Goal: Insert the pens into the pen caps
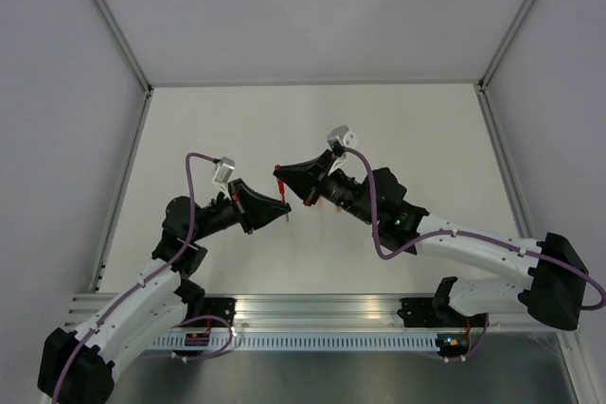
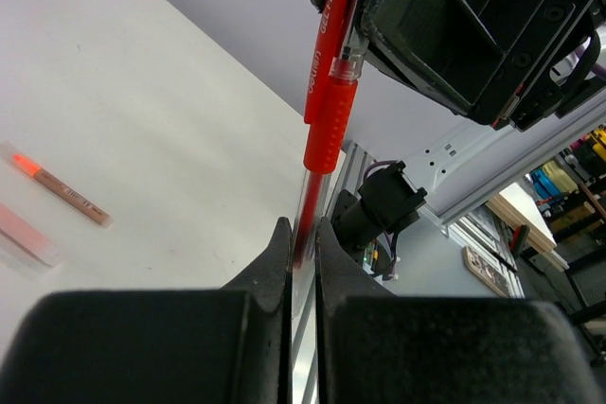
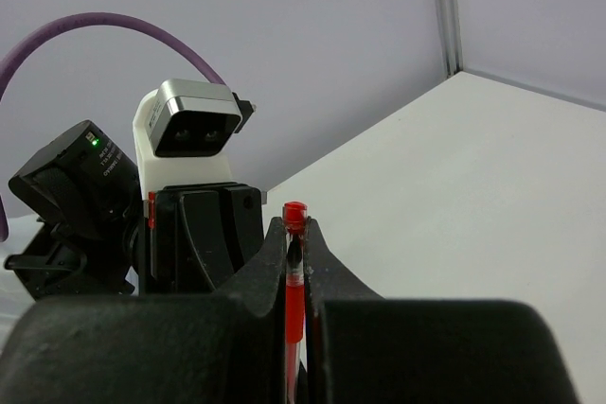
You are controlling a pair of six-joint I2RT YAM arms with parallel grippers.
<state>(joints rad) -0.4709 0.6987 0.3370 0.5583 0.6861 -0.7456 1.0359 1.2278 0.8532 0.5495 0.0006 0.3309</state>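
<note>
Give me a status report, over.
Left gripper, right gripper both shut on red pen, midair. Capping unconfirmed. Orange pen, pinkish pen lying on table, clear of arms.

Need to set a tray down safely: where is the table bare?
Crowded: the middle, where the left gripper and right gripper both pinch the red pen; an orange pen lies nearby. Bare: the table strip between them and the back wall.
</note>
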